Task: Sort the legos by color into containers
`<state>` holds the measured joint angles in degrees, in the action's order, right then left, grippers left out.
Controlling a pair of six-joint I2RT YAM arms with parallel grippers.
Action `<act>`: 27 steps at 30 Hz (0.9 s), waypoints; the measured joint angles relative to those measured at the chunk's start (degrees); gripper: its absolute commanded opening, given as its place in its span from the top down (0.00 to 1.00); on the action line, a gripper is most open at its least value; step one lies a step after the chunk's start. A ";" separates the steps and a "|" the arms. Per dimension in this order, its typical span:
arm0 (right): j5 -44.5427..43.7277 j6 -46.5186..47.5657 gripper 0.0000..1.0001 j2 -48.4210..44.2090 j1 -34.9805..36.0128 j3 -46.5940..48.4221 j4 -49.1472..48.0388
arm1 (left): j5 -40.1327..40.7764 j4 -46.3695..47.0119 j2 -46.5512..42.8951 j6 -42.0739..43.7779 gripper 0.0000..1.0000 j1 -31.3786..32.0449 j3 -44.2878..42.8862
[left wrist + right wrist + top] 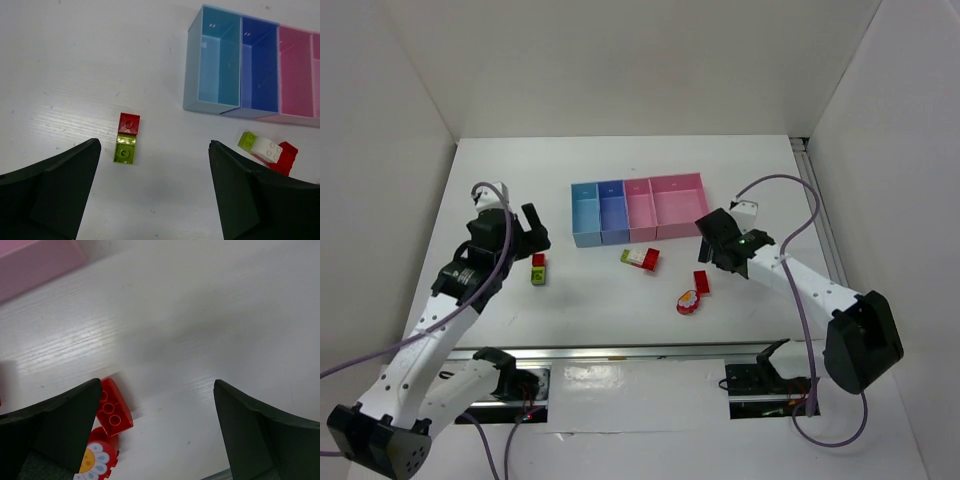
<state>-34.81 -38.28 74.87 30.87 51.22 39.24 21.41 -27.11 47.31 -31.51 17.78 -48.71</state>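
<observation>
White counter (620, 160) is stretching wide around the containers (638, 208) and loose legos (640, 257), both arms' jaws hanging open.

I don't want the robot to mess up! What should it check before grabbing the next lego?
1. Left pincer open: ok, jaws wide apart, nothing held.
2. Right pincer open: ok, nothing held.
3. Red brick ahead of the left pincer alone for grabbing: not ok, it touches the yellow-green brick.
4. Light blue bin has room: ok, looks empty.
5. Which bin takes red: cannot tell.
</observation>
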 measured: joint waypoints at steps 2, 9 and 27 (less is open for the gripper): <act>0.83 0.02 0.00 -1.84 0.00 -2.05 -1.25 | 0.02 -1.60 2.47 -0.31 0.00 0.00 -1.20; 8.15 1.73 0.04 -7.15 0.00 -8.31 -7.02 | -0.04 -6.05 4.90 -0.44 0.01 0.02 -3.08; 23.78 9.22 0.05 -2.60 0.00 -14.16 -18.27 | -5.66 -5.49 7.74 0.02 0.04 0.02 -3.06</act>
<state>-11.03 -29.06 72.27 30.87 37.06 20.97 15.75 -32.60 55.05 -31.48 17.80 -51.77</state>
